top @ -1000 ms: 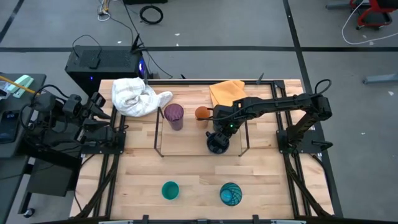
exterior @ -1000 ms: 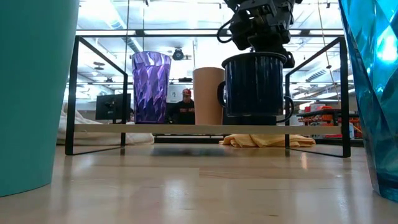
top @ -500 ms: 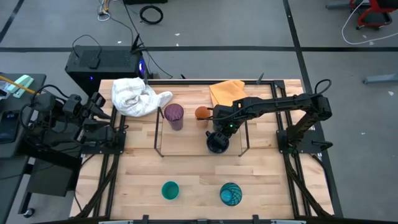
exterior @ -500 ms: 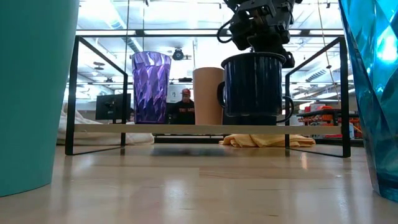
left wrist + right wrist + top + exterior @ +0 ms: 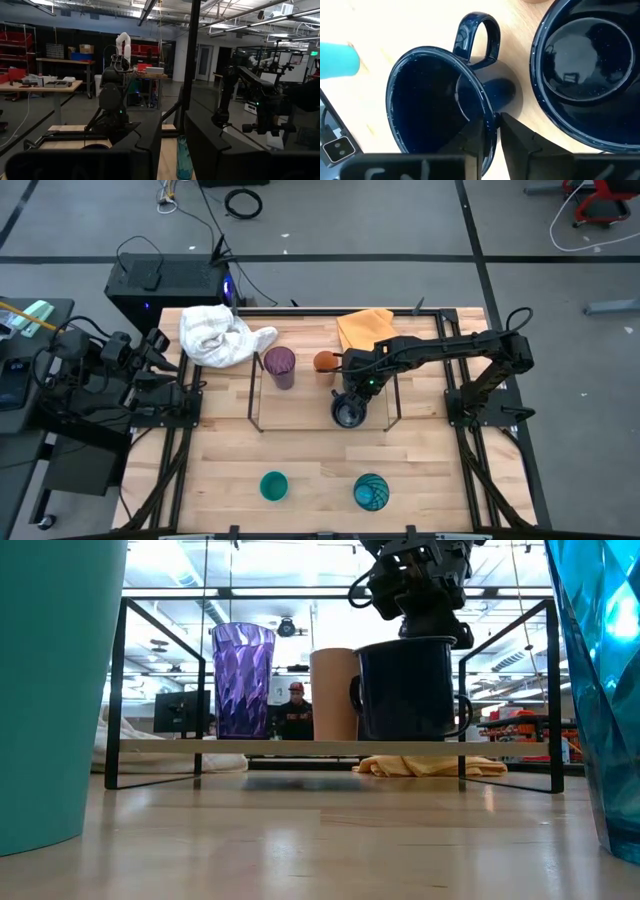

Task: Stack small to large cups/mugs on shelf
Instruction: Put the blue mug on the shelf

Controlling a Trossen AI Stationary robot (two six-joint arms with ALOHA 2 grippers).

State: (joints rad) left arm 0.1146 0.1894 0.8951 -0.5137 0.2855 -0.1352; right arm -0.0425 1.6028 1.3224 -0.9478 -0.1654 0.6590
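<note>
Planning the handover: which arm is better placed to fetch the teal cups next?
Right: the right gripper is over the shelf, nearer the teal cups; the left arm stays parked off-table.

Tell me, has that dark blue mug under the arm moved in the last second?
Yes. In the low view the navy mug has dropped: its base, earlier above the shelf board, now rests on it, below the right end effector.
</note>
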